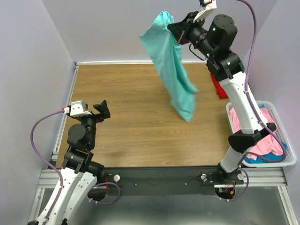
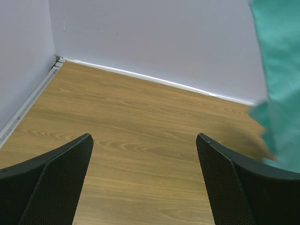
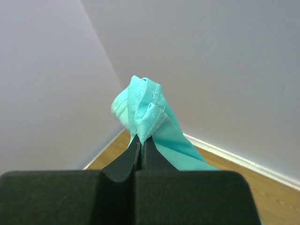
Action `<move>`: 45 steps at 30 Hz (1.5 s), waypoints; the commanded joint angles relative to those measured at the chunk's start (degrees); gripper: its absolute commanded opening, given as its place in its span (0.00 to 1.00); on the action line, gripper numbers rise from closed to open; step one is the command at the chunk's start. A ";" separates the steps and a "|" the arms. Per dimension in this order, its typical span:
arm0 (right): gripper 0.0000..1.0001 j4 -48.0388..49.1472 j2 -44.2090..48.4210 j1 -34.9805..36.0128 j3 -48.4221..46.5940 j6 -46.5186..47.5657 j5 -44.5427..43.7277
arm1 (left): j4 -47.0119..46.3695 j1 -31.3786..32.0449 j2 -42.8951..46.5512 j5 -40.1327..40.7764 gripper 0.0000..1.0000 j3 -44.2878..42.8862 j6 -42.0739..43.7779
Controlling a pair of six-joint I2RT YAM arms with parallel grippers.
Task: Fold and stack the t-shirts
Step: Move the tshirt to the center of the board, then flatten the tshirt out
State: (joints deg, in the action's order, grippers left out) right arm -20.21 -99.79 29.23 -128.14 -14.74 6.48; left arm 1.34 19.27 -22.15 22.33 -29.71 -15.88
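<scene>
Aqua-teal t-shirt (image 1: 171, 65) hangs bunched in the air; pink t-shirt (image 1: 272, 140) lies heaped at right.

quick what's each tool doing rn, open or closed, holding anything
Left tool: open, holding nothing.
Right tool: closed on the aqua-teal t-shirt, which hangs in the air.

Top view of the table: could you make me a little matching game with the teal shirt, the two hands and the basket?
Things:
1. aqua-teal t-shirt
2. left hand
3. right hand
4. white basket

States:
A. open, holding nothing
B. shut on the t-shirt
C. hanging in the air
D. contains pink cloth

Pairs: 1-C, 2-A, 3-B, 4-D
</scene>
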 commanded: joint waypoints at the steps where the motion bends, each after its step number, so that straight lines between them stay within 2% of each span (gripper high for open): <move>1: 0.01 2.54 1.69 0.03 2.05 4.46 7.42 | -0.90 0.33 -0.52 1.40 0.98 0.18 0.41; 4: 0.02 4.56 9.32 0.12 14.10 6.30 3.46 | -0.73 0.33 -0.70 1.49 0.98 0.18 0.41; 5: 0.03 5.00 11.44 0.03 23.28 6.74 3.45 | -0.82 0.33 -0.61 1.58 0.98 0.18 0.50; 6: 0.04 5.00 15.90 0.03 27.63 7.61 4.06 | -0.82 0.33 -0.70 1.67 0.98 0.18 0.32; 7: 0.06 5.00 18.20 0.03 37.68 7.71 3.89 | -0.73 0.33 -0.70 1.67 0.98 0.18 0.32; 8: 0.10 5.00 20.49 0.12 42.48 7.36 3.54 | -0.90 0.33 -0.79 1.67 0.98 0.18 0.32; 10: 0.16 4.83 28.48 0.03 53.03 6.05 -1.36 | -0.99 0.25 -1.14 1.58 0.98 0.18 0.24; 11: 0.21 4.56 31.73 0.03 62.74 4.13 -8.08 | -0.99 0.33 -1.23 1.32 0.98 0.18 0.32; 12: 0.22 4.13 34.54 0.03 66.84 3.32 -11.80 | -1.08 0.33 -1.49 1.32 0.98 0.18 0.32; 14: 0.40 0.89 43.77 0.03 73.70 0.78 -18.75 | -1.08 0.33 -1.75 0.88 0.98 0.27 0.06; 15: 0.56 -0.43 46.24 0.03 77.82 -0.62 -22.44 | -1.08 0.33 -2.10 0.44 0.98 0.36 0.06; 16: 0.63 -2.62 49.05 0.03 79.34 -0.73 -22.91 | -1.08 0.33 -2.37 0.44 0.98 0.36 -0.03; 17: 0.70 -3.60 52.38 0.03 80.23 -0.90 -22.92 | -1.08 0.33 -2.63 -0.09 0.98 0.45 -0.12; 19: 0.75 -5.01 53.56 0.03 81.20 -1.52 -19.77 | -2.47 0.33 -4.03 -0.70 0.98 0.36 -0.38; 22: 0.77 -5.11 49.79 0.03 79.72 -0.56 -11.51 | -2.66 0.24 -6.57 -1.32 0.98 -0.08 -0.82; 24: 0.77 -4.93 42.36 0.03 77.87 0.32 -6.94 | -2.49 0.24 -7.64 -2.11 0.98 -0.34 -1.17; 25: 0.77 -4.67 39.09 0.03 76.91 0.85 -1.53 | -2.23 0.16 -8.08 -2.02 0.98 -0.34 -1.61; 29: 0.71 0.51 25.28 0.56 71.45 0.77 8.80 | -1.43 0.24 -9.84 -0.88 0.98 -0.78 -2.23; 30: 0.70 2.61 20.21 1.26 70.66 0.07 9.16 | -1.43 0.24 -10.28 -0.71 0.98 -1.04 -2.05; 37: 0.70 6.93 3.31 1.79 64.95 -6.26 4.86 | -0.11 0.16 -10.28 -0.35 0.98 -1.05 -1.88; 41: 0.70 6.94 -1.01 1.62 64.59 -7.32 0.29 | -0.11 0.16 -10.37 -0.27 0.98 -1.13 -1.61; 45: 0.70 6.94 -0.15 0.57 66.43 -7.49 -1.30 | -0.38 0.07 -11.16 -1.14 0.98 -1.05 -1.52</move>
State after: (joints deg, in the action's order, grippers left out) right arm -14.59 -100.57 30.63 -61.98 -20.93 8.32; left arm 0.38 19.25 -32.88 21.39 -29.76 -17.28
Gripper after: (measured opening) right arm 0.703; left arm 0.983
